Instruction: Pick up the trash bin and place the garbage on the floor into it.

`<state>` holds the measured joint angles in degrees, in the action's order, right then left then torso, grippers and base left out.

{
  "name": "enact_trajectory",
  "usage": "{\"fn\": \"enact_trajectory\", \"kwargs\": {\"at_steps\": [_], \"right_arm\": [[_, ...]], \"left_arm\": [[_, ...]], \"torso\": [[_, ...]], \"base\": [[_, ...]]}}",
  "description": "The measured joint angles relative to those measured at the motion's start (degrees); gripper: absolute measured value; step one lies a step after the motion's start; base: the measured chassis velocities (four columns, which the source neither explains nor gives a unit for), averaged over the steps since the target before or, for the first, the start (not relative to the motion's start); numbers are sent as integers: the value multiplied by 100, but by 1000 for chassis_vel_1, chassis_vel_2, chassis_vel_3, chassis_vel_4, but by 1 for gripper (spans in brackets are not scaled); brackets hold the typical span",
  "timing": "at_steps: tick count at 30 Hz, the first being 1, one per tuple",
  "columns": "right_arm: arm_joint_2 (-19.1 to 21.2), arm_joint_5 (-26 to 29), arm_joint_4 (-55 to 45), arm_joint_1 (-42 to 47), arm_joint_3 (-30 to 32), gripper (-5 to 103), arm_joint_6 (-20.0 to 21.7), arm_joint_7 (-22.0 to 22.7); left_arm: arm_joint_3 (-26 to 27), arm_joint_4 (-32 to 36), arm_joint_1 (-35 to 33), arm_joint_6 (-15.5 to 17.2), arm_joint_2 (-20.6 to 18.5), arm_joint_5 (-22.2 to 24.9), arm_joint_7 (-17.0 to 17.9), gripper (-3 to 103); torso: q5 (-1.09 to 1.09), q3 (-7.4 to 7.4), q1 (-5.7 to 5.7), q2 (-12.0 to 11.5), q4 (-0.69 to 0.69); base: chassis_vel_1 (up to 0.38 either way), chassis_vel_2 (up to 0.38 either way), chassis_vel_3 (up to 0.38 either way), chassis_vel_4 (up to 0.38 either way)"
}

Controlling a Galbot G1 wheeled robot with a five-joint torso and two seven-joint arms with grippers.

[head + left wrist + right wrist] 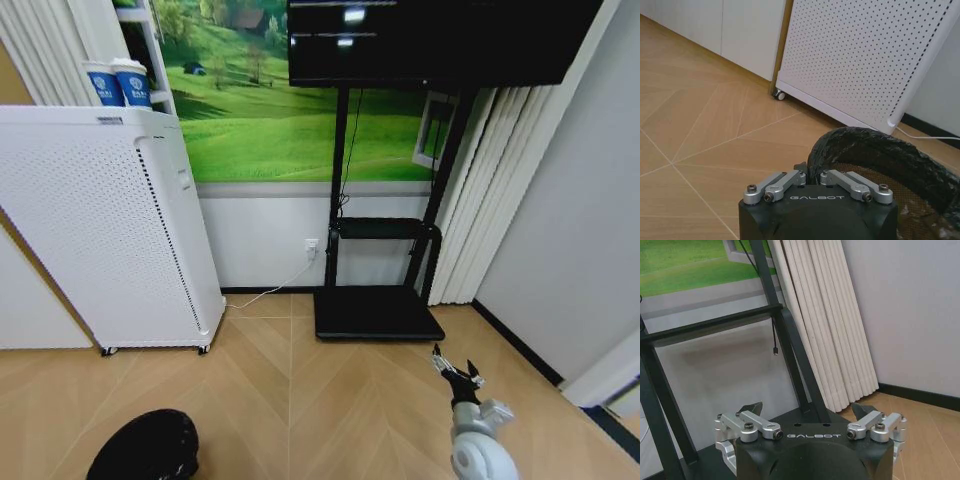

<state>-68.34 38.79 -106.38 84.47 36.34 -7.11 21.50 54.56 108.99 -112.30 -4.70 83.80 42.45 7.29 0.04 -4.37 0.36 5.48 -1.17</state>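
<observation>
Bin (880,165) rim clamped in my left gripper (812,176) for carrying — right gripper (459,373) splayed, empty, near the TV stand (378,312).

My right arm reaches forward and low on my right side, its grey rounded wrist joint leading up to my black right gripper (458,374), whose two dark fingers stand spread apart with nothing between them. From the wrist, those fingertips (752,408) sit wide at either side above silver linkages. My black left gripper (811,176) has its silver linkages drawn inward, the jaws closed together.
</observation>
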Motion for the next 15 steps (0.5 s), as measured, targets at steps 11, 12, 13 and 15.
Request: {"fn": "enact_trajectory", "kwargs": {"at_steps": [11,12,13,15], "right_arm": [[-16,15,77,-177,-13,100,80,33],[-34,19,91,-196,-31,100,85,34],[-34,19,91,-196,-31,100,85,34],[-78,18,124,-207,-68,100,86,30]], "left_arm": [[231,229,-201,326,-79,73,668,7],[238,253,-227,351,-76,78,708,7],[238,253,-227,351,-76,78,708,7],[228,257,-224,377,-25,55,877,7]], "torso": [[-5,0,0,0,2],[-5,0,0,0,2],[-5,0,0,0,2],[-4,0,0,0,2]], "base": [[0,0,0,0],[0,0,0,0],[0,0,0,0],[0,0,0,0]]}}
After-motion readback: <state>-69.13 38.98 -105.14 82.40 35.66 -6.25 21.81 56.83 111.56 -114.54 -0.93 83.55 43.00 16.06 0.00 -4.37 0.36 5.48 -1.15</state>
